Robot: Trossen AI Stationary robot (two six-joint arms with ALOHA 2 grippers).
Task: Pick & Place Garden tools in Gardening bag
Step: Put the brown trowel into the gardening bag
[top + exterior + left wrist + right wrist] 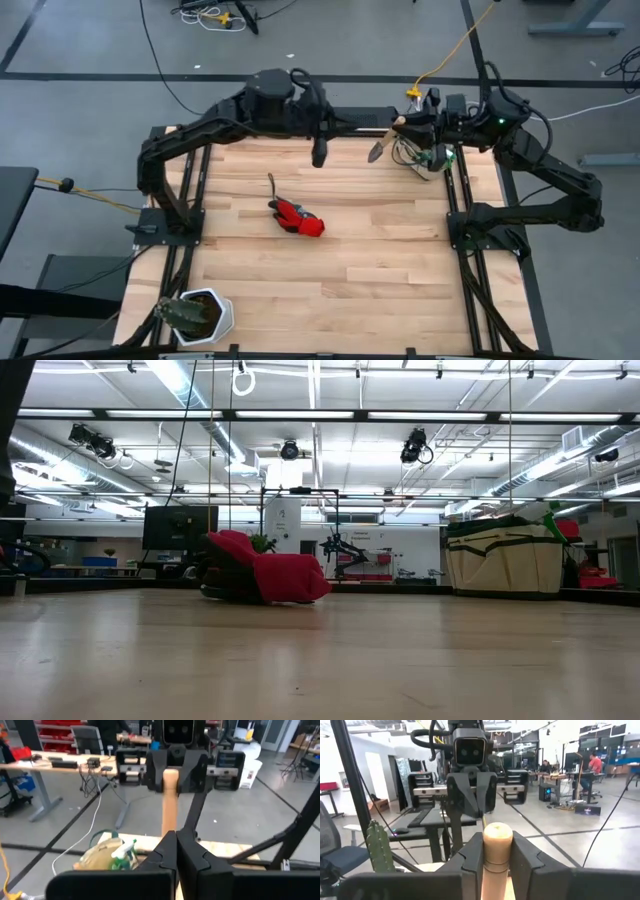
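Wooden-handled trowel (386, 141) pinched in right hand (403, 125) (beside bag (425, 155)), left hand (319, 155) pressed together, empty

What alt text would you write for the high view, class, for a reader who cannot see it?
The right gripper holds a wooden-handled trowel beside the gardening bag at the table's far right corner. A red glove lies mid-table; the left gripper hangs nearby.

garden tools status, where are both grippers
Right gripper shut on wooden-handled tool beside gardening bag. Left gripper shut, empty, raised. Red glove mid-table. Nothing blocking.

red glove (298, 218) mid-table, beige bag (428, 155) at far-right edge
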